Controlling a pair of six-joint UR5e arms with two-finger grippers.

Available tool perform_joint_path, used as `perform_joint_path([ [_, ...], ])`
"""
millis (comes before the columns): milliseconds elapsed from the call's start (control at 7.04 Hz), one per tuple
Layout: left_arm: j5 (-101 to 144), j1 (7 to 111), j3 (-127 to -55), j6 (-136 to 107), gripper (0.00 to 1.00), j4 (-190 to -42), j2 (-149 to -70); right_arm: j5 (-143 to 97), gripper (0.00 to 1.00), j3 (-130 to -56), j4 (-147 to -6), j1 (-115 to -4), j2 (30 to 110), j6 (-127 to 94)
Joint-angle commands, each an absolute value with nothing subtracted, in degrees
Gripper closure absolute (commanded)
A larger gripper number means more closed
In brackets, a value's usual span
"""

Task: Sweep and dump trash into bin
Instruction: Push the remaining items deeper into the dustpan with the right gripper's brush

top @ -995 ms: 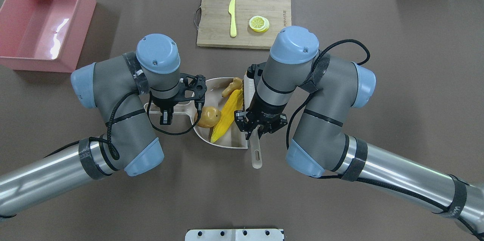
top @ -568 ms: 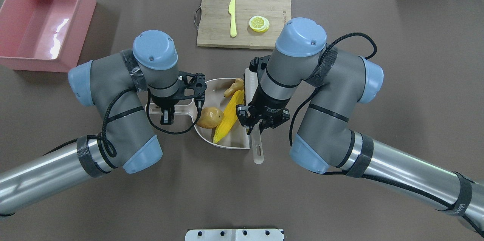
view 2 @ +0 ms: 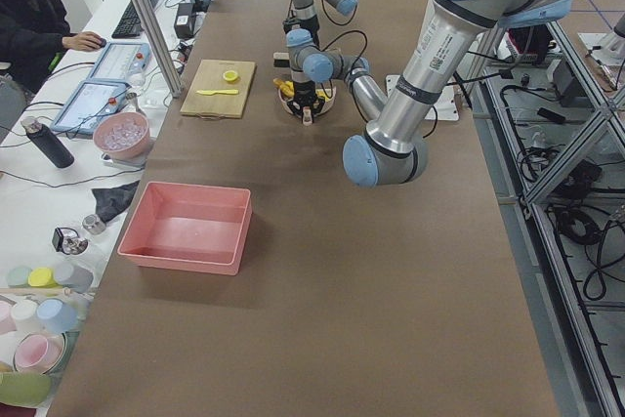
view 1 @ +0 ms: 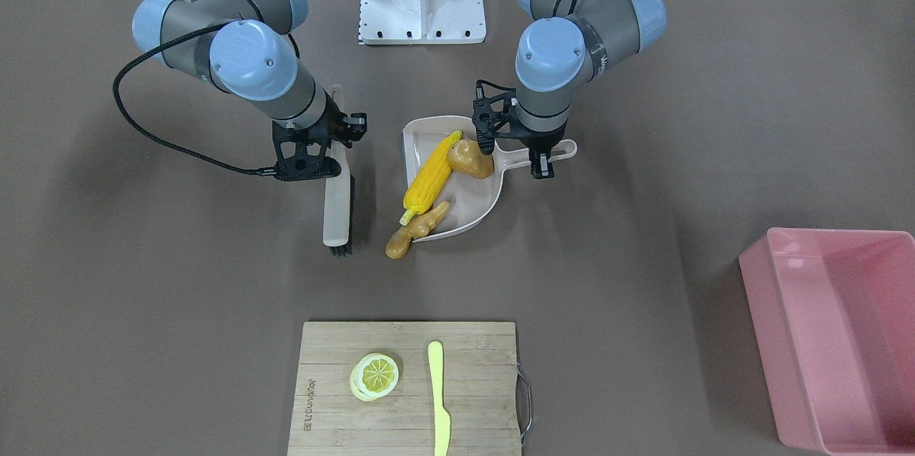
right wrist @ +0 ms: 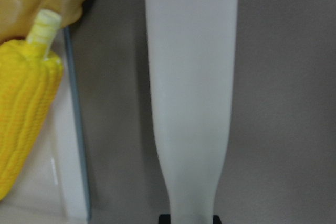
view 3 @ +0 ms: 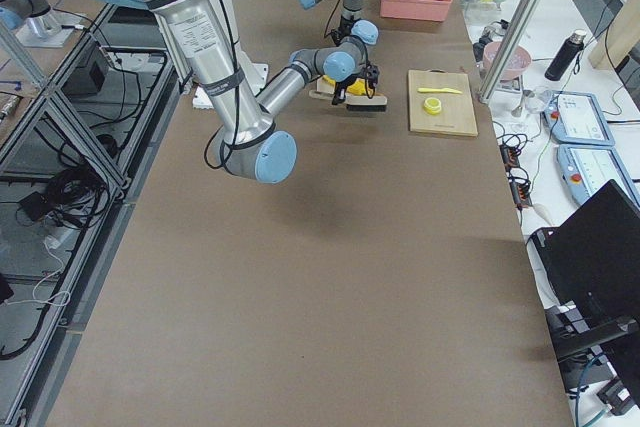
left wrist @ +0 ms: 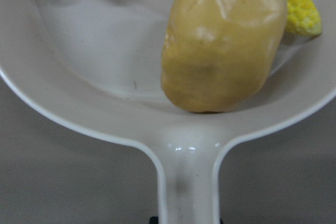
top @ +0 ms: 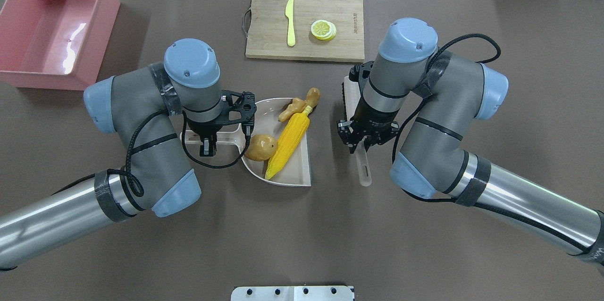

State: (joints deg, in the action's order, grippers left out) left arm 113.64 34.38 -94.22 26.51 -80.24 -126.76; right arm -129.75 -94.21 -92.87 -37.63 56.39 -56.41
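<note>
The beige dustpan [top: 295, 176] lies mid-table with its mouth to the right. In it lie the yellow corn cob [top: 289, 143] and the tan potato lump [top: 260, 146]. The ginger root [top: 299, 104] lies at the far corner of the mouth, one end poking out onto the table. My left gripper [top: 207, 146] is shut on the dustpan's handle [left wrist: 186, 182]. My right gripper [top: 358, 144] is shut on the white brush [top: 364, 169], which lies a hand's width right of the pan. The pink bin [top: 106, 41] stands at the far left, with nothing in it.
A wooden cutting board [top: 264, 41] with a pale yellow knife [top: 290, 20] and a lemon slice [top: 323, 29] lies beyond the dustpan. In the front-facing view the bin [view 1: 786, 342] stands at the lower right. Open brown table lies between dustpan and bin.
My right arm has drawn the brush to the right, away from the dustpan's mouth. The ginger's end and the corn's tip, hidden before, now show. The left gripper has stayed on the handle.
</note>
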Motion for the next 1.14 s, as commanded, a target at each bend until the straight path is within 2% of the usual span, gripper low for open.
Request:
perform_joint_path([
  [0, 113.6, 34.4, -94.2, 26.4, 1.0, -80.3, -126.7, -127.8, 1.0, -89.3, -95.3, -37.9, 54.1, -47.6],
  [142, 113.6, 34.4, -94.1, 26.4, 1.0, -81.3, -126.5, -126.3, 1.0, -84.6, -97.1, -37.9, 50.1, -45.3],
  [568, 113.6, 34.4, -92.5, 26.2, 1.0, -85.1, -125.3, -126.0, 1.0, -85.2, -99.0, -37.8, 48.6, -43.7],
  [995, 115.0, 34.4, -92.4, 26.2, 1.0, -85.3, -125.2, -126.4, 1.0, -92.5, -104.3, -37.4, 48.6, -43.7],
])
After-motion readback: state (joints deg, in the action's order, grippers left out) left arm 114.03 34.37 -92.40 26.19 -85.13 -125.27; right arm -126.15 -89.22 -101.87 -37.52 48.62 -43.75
